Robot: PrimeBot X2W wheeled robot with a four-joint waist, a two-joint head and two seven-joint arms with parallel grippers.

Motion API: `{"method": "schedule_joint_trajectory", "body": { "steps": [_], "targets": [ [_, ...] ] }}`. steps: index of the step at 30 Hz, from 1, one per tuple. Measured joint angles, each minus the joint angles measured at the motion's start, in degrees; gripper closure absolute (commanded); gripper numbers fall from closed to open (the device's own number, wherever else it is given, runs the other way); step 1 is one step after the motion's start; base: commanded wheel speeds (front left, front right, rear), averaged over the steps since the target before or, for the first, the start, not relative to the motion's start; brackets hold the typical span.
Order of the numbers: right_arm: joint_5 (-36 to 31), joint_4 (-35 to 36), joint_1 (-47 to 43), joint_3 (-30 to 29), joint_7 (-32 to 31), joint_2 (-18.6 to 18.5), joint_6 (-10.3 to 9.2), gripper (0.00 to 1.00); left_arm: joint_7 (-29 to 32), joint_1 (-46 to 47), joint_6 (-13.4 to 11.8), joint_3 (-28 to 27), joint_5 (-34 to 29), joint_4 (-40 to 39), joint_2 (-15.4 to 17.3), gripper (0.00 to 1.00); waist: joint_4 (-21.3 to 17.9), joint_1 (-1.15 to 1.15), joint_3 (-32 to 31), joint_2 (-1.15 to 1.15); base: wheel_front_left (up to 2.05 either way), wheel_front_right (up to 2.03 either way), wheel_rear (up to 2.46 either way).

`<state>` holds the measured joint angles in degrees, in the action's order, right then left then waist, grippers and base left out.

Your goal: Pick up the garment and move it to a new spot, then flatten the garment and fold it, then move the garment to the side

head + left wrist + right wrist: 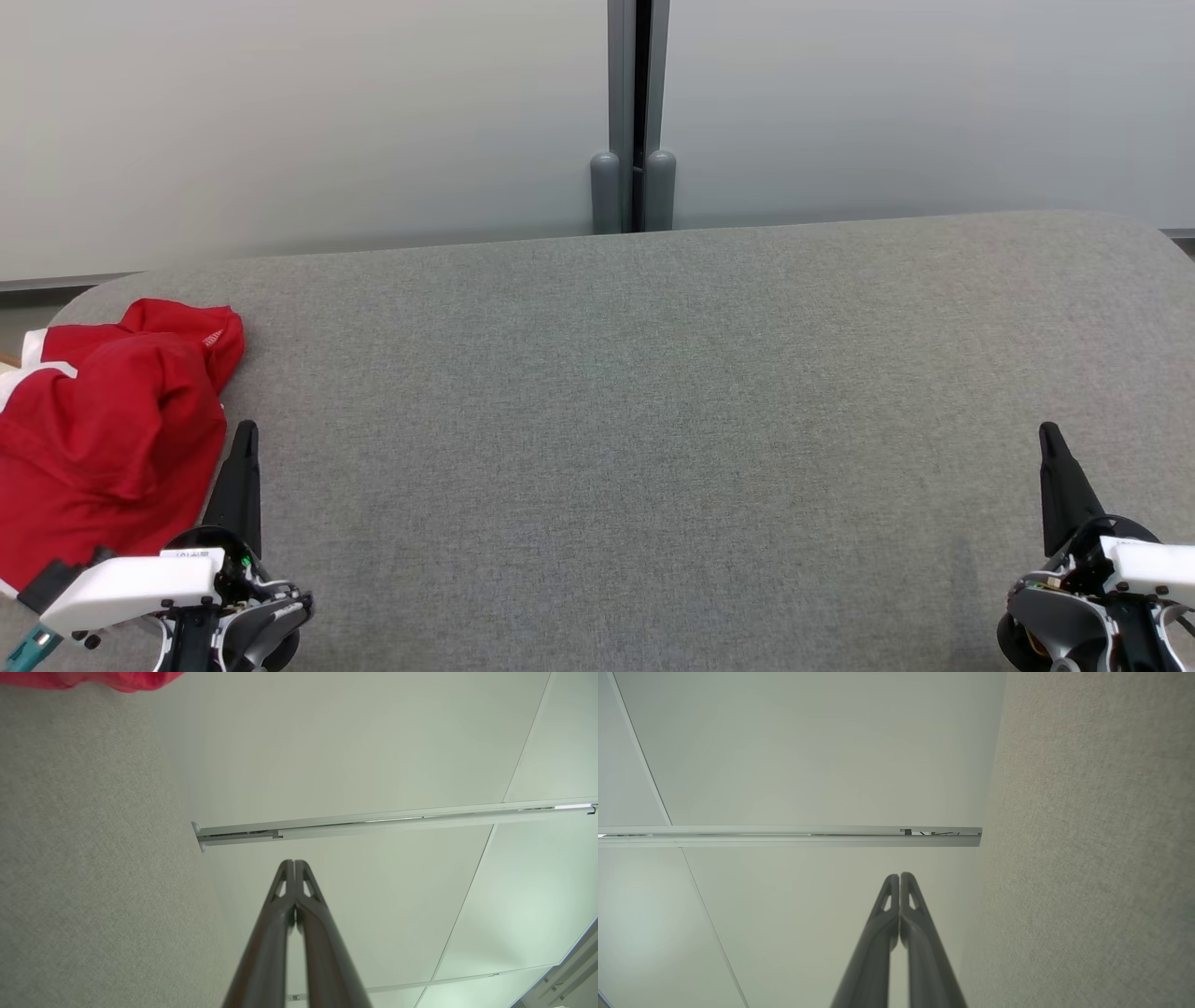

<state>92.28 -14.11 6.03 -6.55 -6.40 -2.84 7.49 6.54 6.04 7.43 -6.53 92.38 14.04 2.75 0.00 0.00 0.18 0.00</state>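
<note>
The garment (103,429) is red with white trim and lies crumpled at the far left of the grey fabric table (635,420). Its red edge (117,679) also peeks in at the top left of the left wrist view. My left gripper (246,431) rests at the lower left, just right of the garment, fingers pressed together and holding nothing. In the left wrist view the left gripper (294,862) points past the table toward the wall. My right gripper (1049,431) sits at the lower right, far from the garment, also shut and bare, as the right gripper (899,875) shows close up.
A pale partition wall (280,121) runs behind the table, with a grey vertical post (635,112) at its middle. The table's far corners are rounded. A wide stretch of grey fabric lies between the two grippers.
</note>
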Motion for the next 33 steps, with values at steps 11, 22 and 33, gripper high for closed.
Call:
{"method": "schedule_joint_trajectory", "body": {
  "steps": [11, 22, 33],
  "targets": [
    [0.00, 0.00, 0.00, 0.00, 0.00, 0.00, 0.00, 1.00, 0.00, 0.00, 0.00, 0.00, 0.00, 0.00, 0.00, 1.00, 0.00, 0.00, 0.00, 0.00, 0.00, 0.00, 0.00],
    [-0.01, 0.00, 0.01, 0.00, 0.00, 0.00, 0.00, 1.00, 0.00, 0.00, 0.00, 0.00, 0.00, 0.00, 0.00, 1.00, 0.00, 0.00, 0.00, 0.00, 0.00, 0.00, 0.00],
    [-0.70, -0.82, -1.52, 0.69, 1.09, 0.42, -0.01, 0.00, -1.19, -1.75, -0.10, 1.15, -0.38, 1.26, -0.51, 0.00, 0.01, 0.00, 0.06, 0.00, 0.00, 0.00, 0.00]
  ]
}}
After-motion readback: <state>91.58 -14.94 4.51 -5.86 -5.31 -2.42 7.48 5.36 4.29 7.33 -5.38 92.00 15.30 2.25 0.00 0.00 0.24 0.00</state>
